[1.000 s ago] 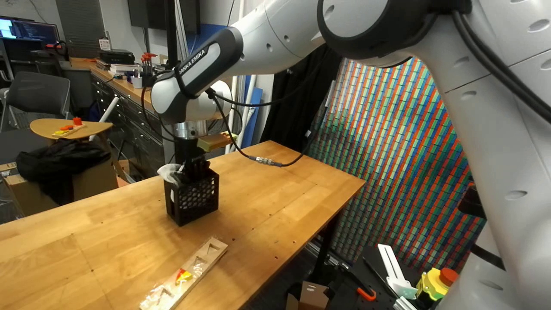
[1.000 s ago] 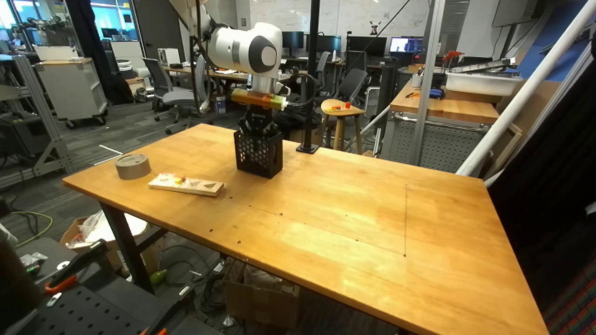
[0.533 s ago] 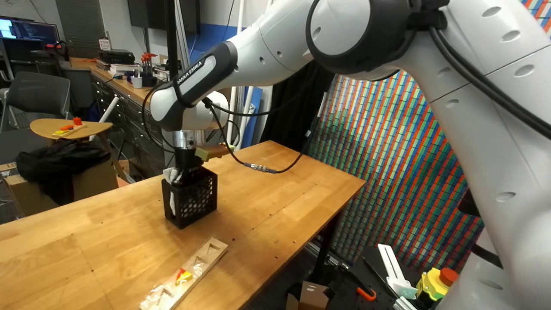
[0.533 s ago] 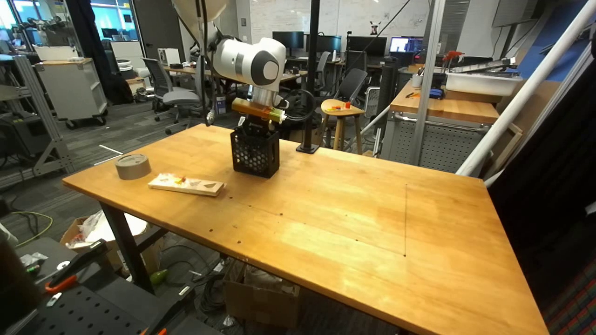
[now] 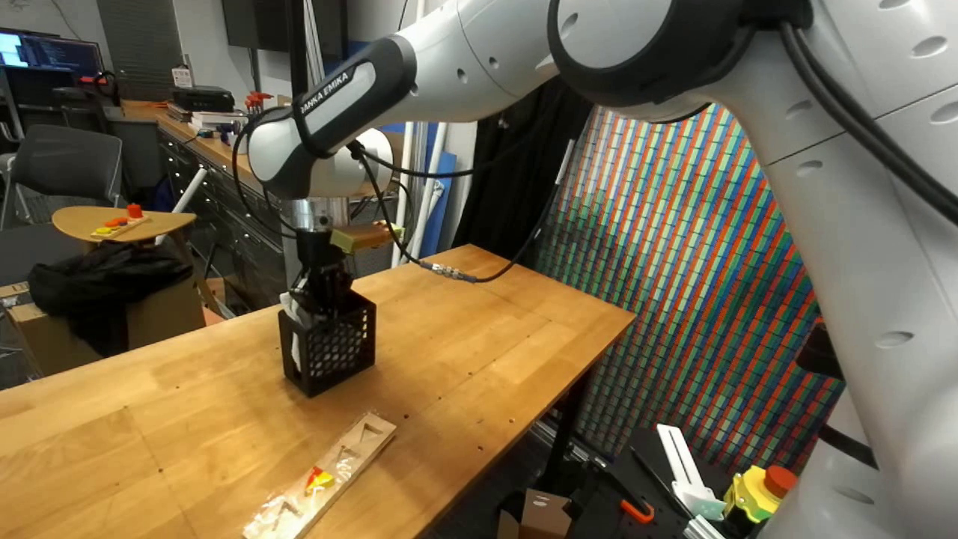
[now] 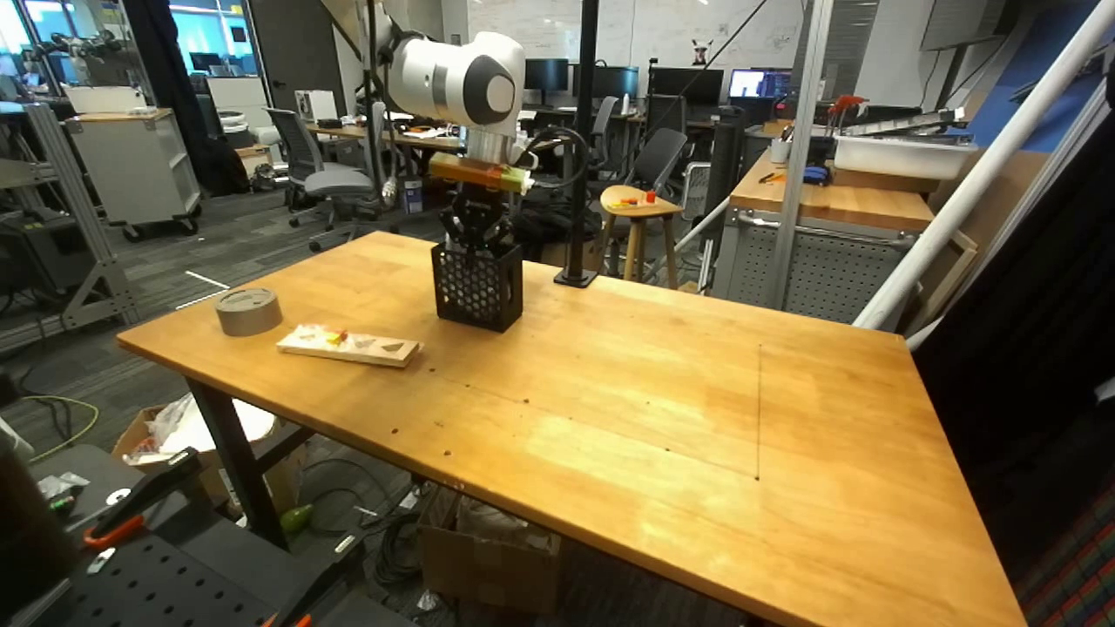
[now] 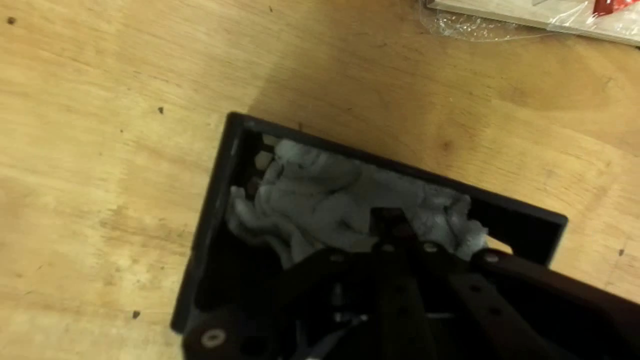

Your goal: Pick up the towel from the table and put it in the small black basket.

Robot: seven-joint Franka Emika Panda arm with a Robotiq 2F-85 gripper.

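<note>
Wrist view: the grey towel (image 7: 320, 195) lies crumpled, mostly inside the small black basket (image 7: 400, 167); the Robotiq gripper (image 7: 392, 222) stands over it, jaws together (whether pinching any folds is unclear), presumably to tamp it down.

Find small basket (image 6: 470, 287) on table (image 6: 627, 392), with towel (image 7: 325, 195) inside. In an exterior view, note strip (image 6: 348, 350) before basket and to its left; tape roll (image 6: 249, 317) farther left; post (image 6: 578, 218) behind and right, at table's far edge; stool (image 6: 668, 207) beyond table.
</note>
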